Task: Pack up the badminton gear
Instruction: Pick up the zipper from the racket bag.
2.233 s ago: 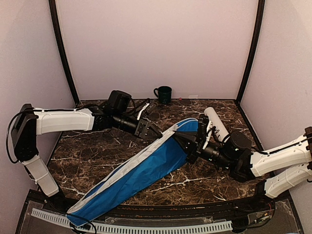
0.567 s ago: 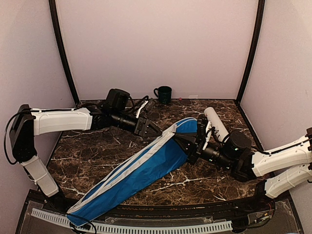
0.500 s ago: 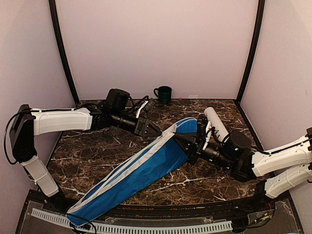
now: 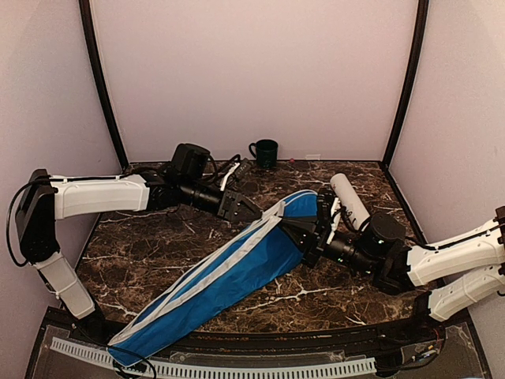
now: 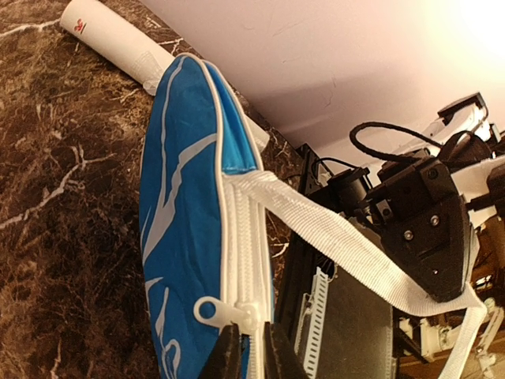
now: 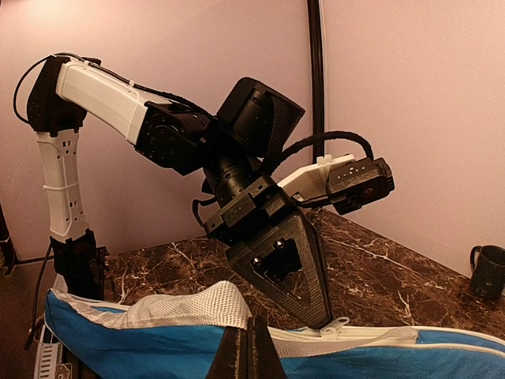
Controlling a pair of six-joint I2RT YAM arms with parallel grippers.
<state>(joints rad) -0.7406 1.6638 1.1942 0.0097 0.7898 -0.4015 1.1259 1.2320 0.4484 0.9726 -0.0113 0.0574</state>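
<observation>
Top view: the blue cover [image 4: 229,272] lies diagonally on the marble table [image 4: 158,245], narrow end near left and head end right of centre. The left gripper [image 4: 254,215] is at its far edge, the right gripper [image 4: 286,223] at its head end, and the white tube [image 4: 349,199] just beyond the right arm. Left wrist view: the left fingers [image 5: 229,355] stand nearly together, slightly open at the zipper pull [image 5: 215,309], while the right gripper holds the white strap [image 5: 339,245] taut. Right wrist view: the right jaws are fully closed on that strap, and the left gripper's tip meets the zipper pull.
</observation>
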